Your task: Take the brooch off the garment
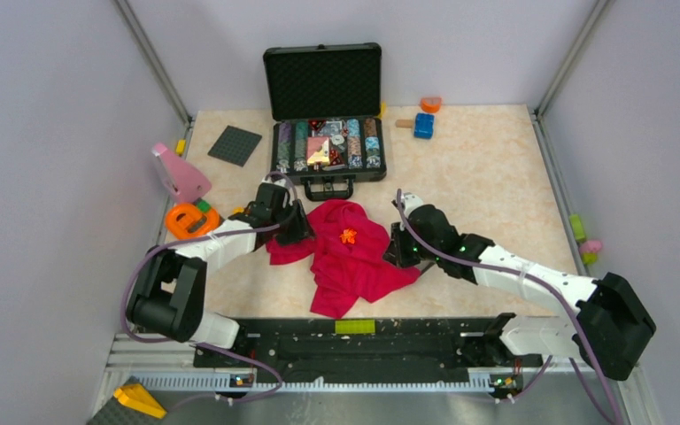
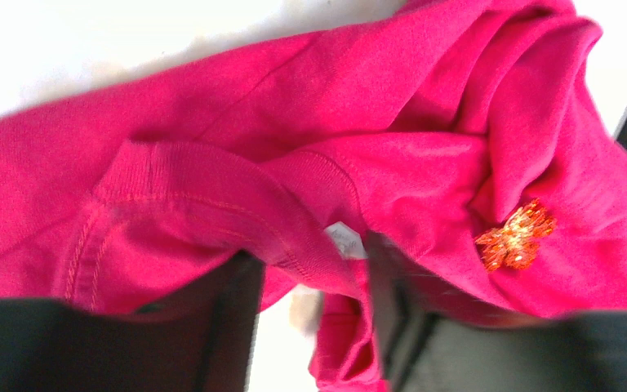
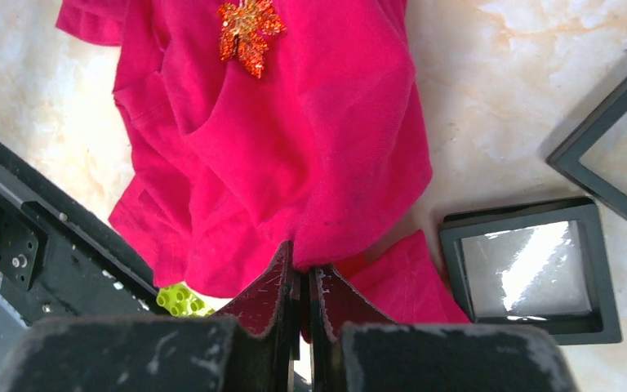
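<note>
The magenta garment [image 1: 345,266] lies crumpled in the middle of the table. The brooch [image 1: 348,235], a tiny orange-red spiky flower with a glint, sits on its upper part; it also shows in the left wrist view [image 2: 516,237] and the right wrist view [image 3: 247,31]. My left gripper [image 1: 297,228] is at the garment's left edge; its jaws [image 2: 314,278] stand apart with the ribbed collar draped over them and a fold between. My right gripper [image 1: 400,252] is at the garment's right edge, and its jaws [image 3: 302,273] are pinched on the hem of the garment [image 3: 294,163].
An open black case of chips [image 1: 328,146] stands just behind the garment. An orange ring toy [image 1: 190,220] and a pink piece [image 1: 180,173] lie at the left. Blue [image 1: 423,125] and orange [image 1: 430,104] blocks lie at the back, just right of the case. Black framed boxes [image 3: 531,269] lie beside my right gripper.
</note>
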